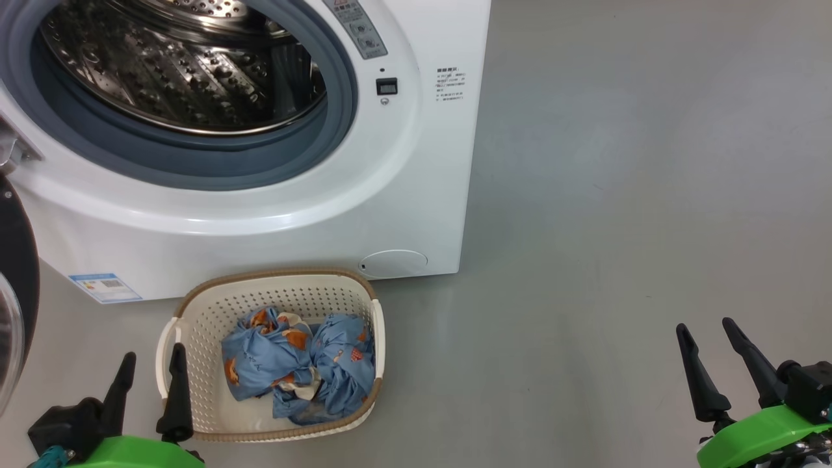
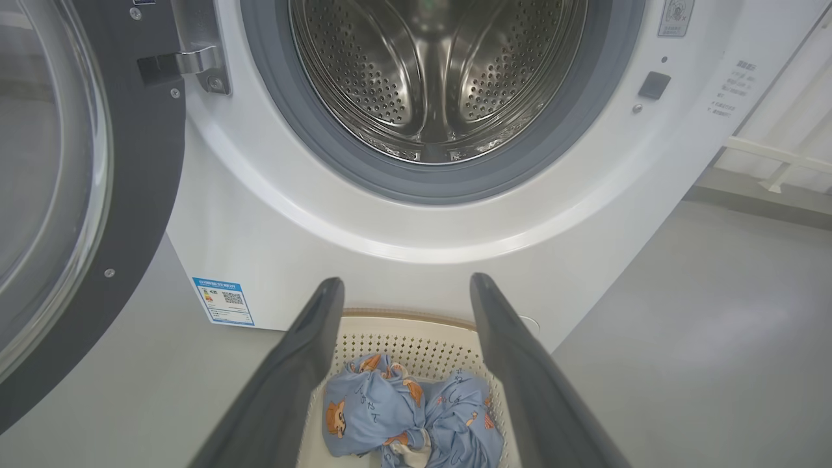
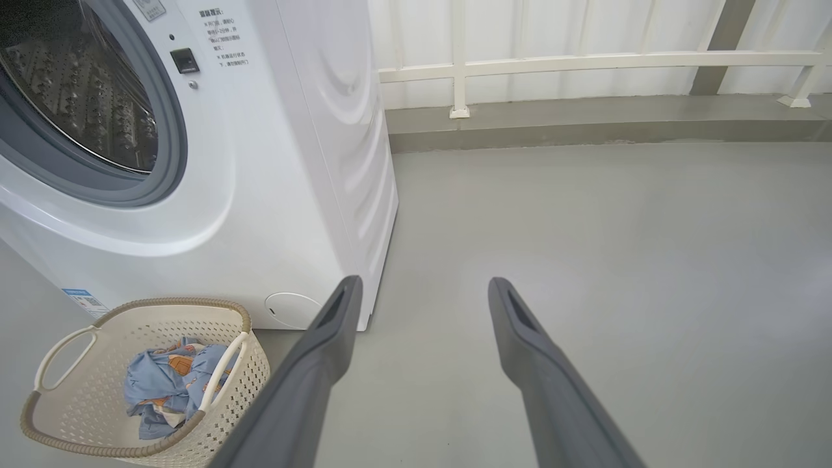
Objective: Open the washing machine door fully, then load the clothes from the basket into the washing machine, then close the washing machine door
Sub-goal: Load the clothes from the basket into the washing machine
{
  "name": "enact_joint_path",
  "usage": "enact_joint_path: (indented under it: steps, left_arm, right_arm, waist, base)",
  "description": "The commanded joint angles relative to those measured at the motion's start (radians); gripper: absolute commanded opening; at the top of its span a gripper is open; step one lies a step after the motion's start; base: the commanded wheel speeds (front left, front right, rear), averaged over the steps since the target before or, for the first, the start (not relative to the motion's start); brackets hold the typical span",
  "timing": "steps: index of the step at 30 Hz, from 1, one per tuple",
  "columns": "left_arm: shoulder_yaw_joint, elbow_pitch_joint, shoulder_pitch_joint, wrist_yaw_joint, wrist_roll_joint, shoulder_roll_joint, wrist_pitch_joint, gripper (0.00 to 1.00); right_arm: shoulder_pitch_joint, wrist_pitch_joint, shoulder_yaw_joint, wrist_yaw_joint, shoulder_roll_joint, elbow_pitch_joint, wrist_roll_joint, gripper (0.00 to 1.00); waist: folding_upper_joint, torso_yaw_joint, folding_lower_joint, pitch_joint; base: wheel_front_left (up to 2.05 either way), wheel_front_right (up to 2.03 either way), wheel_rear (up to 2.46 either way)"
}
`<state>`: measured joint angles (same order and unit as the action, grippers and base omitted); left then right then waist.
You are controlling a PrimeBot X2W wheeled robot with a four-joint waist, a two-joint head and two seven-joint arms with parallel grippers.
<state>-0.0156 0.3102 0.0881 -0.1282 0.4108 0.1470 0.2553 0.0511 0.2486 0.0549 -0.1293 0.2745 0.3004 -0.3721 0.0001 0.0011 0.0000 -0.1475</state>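
**Wide open, nothing held**

Left pincer (image 1: 151, 354) wide and empty at the near left rim of the basket (image 1: 279, 276); right pincer (image 1: 704, 325) likewise, well off right. Clothes (image 1: 299, 364) inside: probably light, limp; pinch the bunched middle.

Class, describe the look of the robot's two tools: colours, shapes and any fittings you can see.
The left tool and right tool look alike: two long, dark, tapering fingers with pointed tips, on black blocks and bright green mounts. In the wrist views the fingers look dark grey, narrower near the tip.
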Motion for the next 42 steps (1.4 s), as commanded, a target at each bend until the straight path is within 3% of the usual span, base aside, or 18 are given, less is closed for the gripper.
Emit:
enact_joint_path:
  steps: [1, 19, 42]
  left_arm:
    - [0.033, -0.017, 0.037, -0.002, 0.009, 0.029, 0.006, 1.0]
    - [0.014, 0.044, 0.093, -0.002, 0.012, 0.012, 0.006, 1.0]
    - [-0.128, 0.303, 0.28, -0.002, 0.089, 0.03, 0.006, 1.0]
  right_arm:
    - [0.018, 0.013, 0.024, -0.001, 0.013, -0.026, 0.006, 1.0]
    - [0.071, 0.013, 0.024, -0.001, -0.012, -0.039, 0.017, 1.0]
    - [0.173, 0.013, 0.032, -0.001, -0.052, -0.055, 0.04, 1.0]
  waist:
    - [-0.0001, 0.0, 0.0, -0.003]
    - [-0.0001, -0.005, 0.0, -0.103]
    - [-0.0001, -0.032, 0.0, -0.296]
  base:
    - [0.0, 0.0, 0.0]
    - [0.0, 0.0, 0.0]
    - [0.0, 0.0, 0.0]
